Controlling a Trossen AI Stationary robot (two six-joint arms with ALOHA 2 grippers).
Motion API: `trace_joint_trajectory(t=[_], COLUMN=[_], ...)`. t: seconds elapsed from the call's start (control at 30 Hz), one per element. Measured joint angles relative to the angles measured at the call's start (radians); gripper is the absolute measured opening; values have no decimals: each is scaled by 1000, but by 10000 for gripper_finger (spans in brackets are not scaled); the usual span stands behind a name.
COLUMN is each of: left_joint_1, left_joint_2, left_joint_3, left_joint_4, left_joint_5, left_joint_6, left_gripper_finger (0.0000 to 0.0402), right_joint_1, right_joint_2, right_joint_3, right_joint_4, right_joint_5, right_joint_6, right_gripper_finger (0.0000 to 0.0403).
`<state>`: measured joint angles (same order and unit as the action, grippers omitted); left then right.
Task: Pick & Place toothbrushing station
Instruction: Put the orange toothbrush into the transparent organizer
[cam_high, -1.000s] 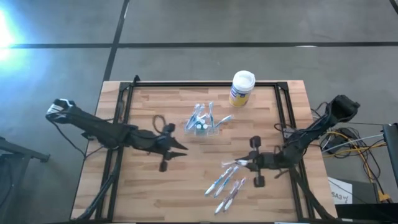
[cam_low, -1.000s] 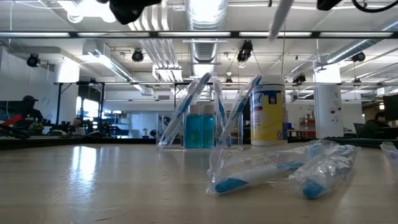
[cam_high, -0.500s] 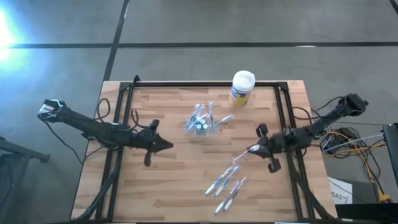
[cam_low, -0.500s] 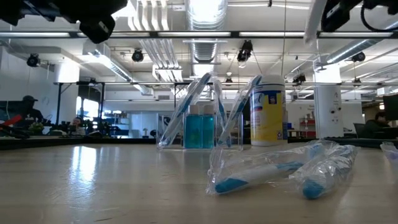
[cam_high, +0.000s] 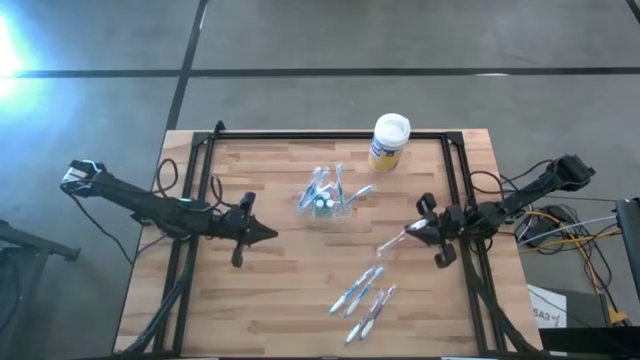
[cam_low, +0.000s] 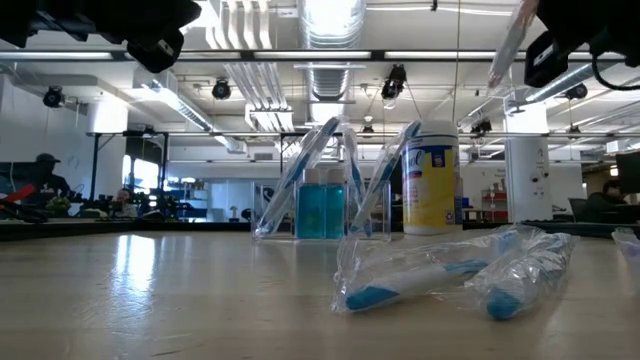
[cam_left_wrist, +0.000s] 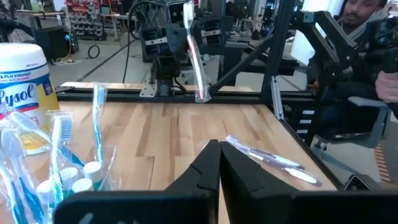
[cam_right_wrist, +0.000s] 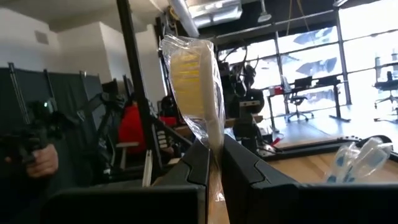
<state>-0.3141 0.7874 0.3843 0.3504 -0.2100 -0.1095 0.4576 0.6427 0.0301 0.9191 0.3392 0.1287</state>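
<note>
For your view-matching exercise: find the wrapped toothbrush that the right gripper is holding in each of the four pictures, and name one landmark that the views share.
High view: wrapped toothbrush sticks out from the right gripper, right of centre.
Low view: top right corner, tilted, held above the table.
Left wrist view: top centre, hanging over the table's far edge.
Right wrist view: centre, clamped between the fingers.
Shared landmark: the yellow canister shows in the high, low and left wrist views.
</note>
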Motion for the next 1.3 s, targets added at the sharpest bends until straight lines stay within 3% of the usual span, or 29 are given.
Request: trace_joint_trajectory(t=[0.17, 0.4, 0.63, 0.8, 1.0, 1.17, 1.3], left_joint_1=[0, 0, 0, 0, 0, 0, 0], left_joint_2=[0, 10, 29, 34, 34, 36, 37], left_joint_3=[-2, -2, -19, -30, -30, -30, -30], left_joint_4=[1, 2, 36, 43, 46, 45, 45], left_joint_5=[0, -72, -130, -130, -129, -129, -129], left_joint_6=[-1, -2, -6, -21, -24, -23, -23], left_gripper_finger=[25, 27, 14, 9, 14, 21, 17], right_joint_1=[0, -6, -79, -211, -376, -443, -486], right_joint_2=[0, 78, 265, 384, 544, 680, 766], right_joint_3=[-20, 109, 324, 376, 372, 371, 375], right_joint_4=[33, -90, -233, -233, -134, 45, 76], right_joint_5=[12, 174, 182, 82, 77, 79, 90], right_joint_6=[-3, -26, -111, -66, 29, 21, 39], right_gripper_finger=[13, 13, 13, 13, 13, 13, 13])
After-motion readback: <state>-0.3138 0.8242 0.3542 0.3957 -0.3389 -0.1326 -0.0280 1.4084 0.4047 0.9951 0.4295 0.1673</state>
